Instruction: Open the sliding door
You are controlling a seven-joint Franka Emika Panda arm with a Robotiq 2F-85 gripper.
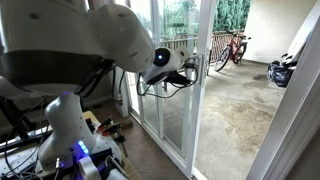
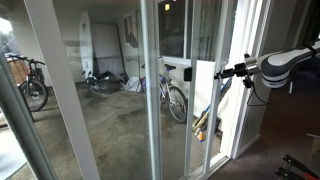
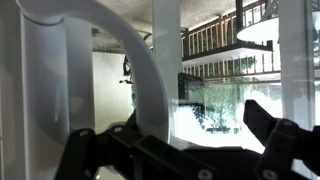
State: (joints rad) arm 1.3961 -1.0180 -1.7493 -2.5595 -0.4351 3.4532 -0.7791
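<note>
In an exterior view, the white robot arm (image 1: 120, 40) is seen reaching from the left towards the sliding door (image 1: 207, 100), whose white upright runs from floor to ceiling. The hand (image 1: 183, 72) is held at mid height, just beside that upright; whether it touches cannot be told at this size. To the right of the upright a concrete patio (image 1: 235, 100) is seen, with a bicycle (image 1: 235, 46) parked at the far end by a railing and a dark bundle (image 1: 282, 72) lying on the right.

In an exterior view taken from indoors, the arm (image 2: 285, 62) is seen coming in from the right. The hand (image 2: 228, 72) is held against the white frame of the sliding door (image 2: 205, 110) at about half its height. Through the glass, a bicycle (image 2: 172, 95) is seen leaning near the door; another bicycle (image 2: 30, 82) is parked far to the left, and a pale surfboard (image 2: 87, 45) is propped against the far wall.

In the wrist view, the white loop handle (image 3: 150, 70) is seen very near, curving from the upper left down through the middle. The hand (image 3: 170, 135) is spread wide, its dark fingers (image 3: 90, 150) set well apart, with the handle passing between them and not gripped.
</note>
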